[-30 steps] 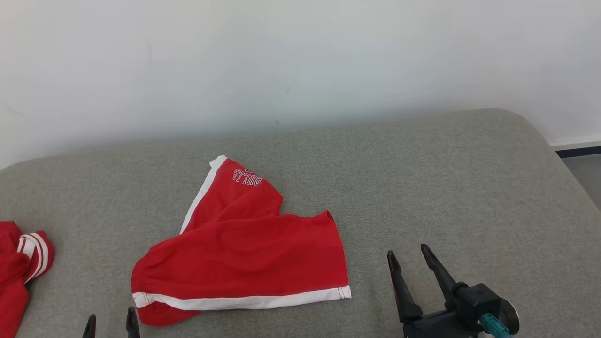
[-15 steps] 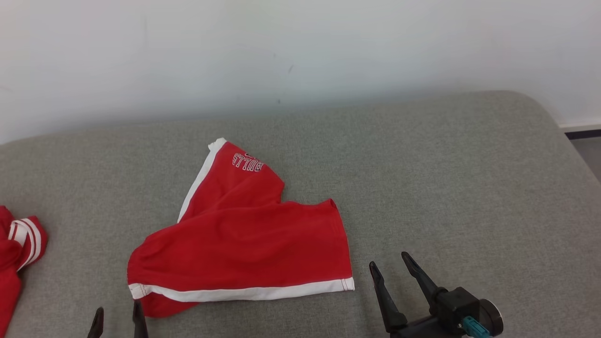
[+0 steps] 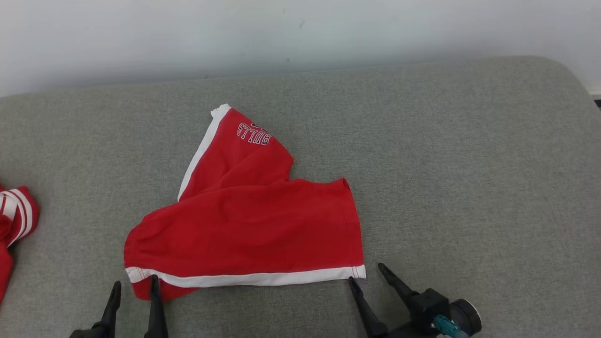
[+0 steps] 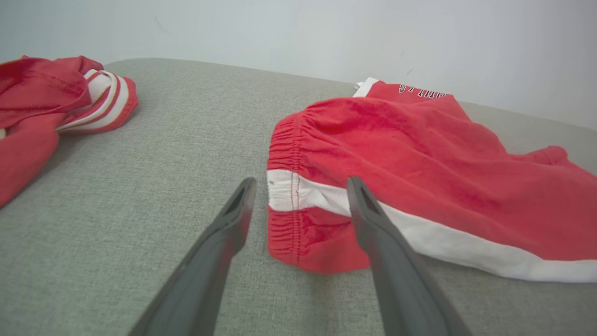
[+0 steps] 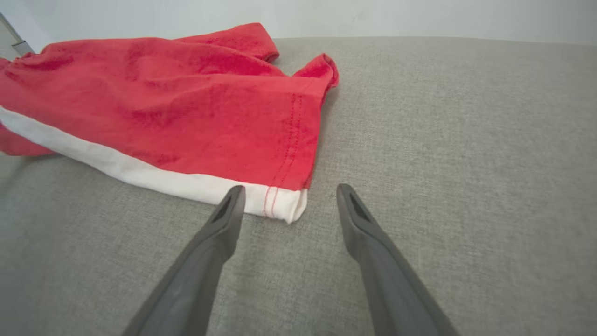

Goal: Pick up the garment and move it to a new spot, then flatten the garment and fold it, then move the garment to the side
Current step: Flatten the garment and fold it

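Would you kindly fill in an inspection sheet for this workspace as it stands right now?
Surface: grey padded surface, fabric-covered, with rounded far corners.
Job's things: red shorts with a white side stripe lie crumpled near the middle, one leg lying over the other, lettering on the far leg.
Clutter: second red garment with white stripes, bunched at the left edge, apart from the shorts.
Grippers: left gripper open, fingers either side of the shorts' waistband corner; right gripper open at the hem corner. Neither has closed on cloth.
Cables: nothing seen; a teal connector sits on the right wrist.
Surroundings: pale wall behind the surface.
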`<state>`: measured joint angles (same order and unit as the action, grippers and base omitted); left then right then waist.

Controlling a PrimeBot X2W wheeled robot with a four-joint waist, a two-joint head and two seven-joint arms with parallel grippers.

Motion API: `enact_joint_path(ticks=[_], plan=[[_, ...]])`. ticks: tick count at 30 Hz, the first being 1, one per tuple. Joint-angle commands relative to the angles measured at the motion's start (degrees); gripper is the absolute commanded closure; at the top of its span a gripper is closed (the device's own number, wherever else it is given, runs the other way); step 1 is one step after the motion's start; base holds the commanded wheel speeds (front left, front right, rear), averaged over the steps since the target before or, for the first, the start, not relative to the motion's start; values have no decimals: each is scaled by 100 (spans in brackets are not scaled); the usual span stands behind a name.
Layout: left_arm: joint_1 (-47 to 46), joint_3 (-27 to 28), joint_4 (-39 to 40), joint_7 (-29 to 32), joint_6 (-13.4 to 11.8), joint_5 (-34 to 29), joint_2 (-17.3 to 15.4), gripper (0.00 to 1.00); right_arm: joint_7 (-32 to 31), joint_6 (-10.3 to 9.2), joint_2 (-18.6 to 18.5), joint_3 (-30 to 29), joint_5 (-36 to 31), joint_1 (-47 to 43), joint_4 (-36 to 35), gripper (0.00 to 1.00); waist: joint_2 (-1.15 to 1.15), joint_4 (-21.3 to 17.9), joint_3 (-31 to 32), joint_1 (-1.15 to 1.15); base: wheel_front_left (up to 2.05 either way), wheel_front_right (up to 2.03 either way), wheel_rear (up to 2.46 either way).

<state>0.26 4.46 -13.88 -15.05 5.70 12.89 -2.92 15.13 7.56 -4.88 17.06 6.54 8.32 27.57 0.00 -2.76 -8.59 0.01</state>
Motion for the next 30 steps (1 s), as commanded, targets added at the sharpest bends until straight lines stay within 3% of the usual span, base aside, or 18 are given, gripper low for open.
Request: enact_joint_path(ticks=[1, 7, 10, 13, 20, 22, 25, 27, 30], plan=[[-66, -26, -13, -20, -12, 10, 5, 0, 2, -15, -14, 127, 26, 90, 60, 0, 0, 84, -101, -1, 0, 0, 0], [-99, -70, -23, -20, -13, -23, 4, 0, 1, -15, -51, 345, 110, 135, 168, 0, 0, 143, -132, -1, 0, 0, 0], [-91, -71, -28, -20, -11, -35, 4, 0, 2, -15, -63, 363, 157, 129, 218, 11, 0, 154, -118, -1, 0, 0, 0], [-111, -67, -32, -20, -5, -32, 4, 0, 1, -15, -75, 325, 171, 165, 235, 9, 0, 164, -135, -1, 0, 0, 0], [-163, -109, -39, -20, 9, -35, 4, 0, 1, -15, -35, 252, 209, 239, 330, 18, 0, 210, -209, -1, 0, 0, 0], [-167, -120, -54, -20, 4, -47, 5, 0, 2, -15, -19, 265, 211, 278, 359, 28, 0, 225, -239, -1, 0, 0, 0], [-201, -118, -68, -20, 1, -54, 4, 0, 2, -15, -17, 277, 204, 318, 402, 57, 0, 246, -280, -1, 0, 0, 0], [-228, -119, -75, -20, 2, -61, 4, 0, 1, -15, -20, 264, 191, 342, 431, 100, 0, 258, -304, -1, 0, 0, 0], [-243, -122, -88, -20, -5, -46, 5, 0, 1, -15, -23, 170, 155, 369, 473, 100, 0, 259, -317, -1, 0, 0, 0]])
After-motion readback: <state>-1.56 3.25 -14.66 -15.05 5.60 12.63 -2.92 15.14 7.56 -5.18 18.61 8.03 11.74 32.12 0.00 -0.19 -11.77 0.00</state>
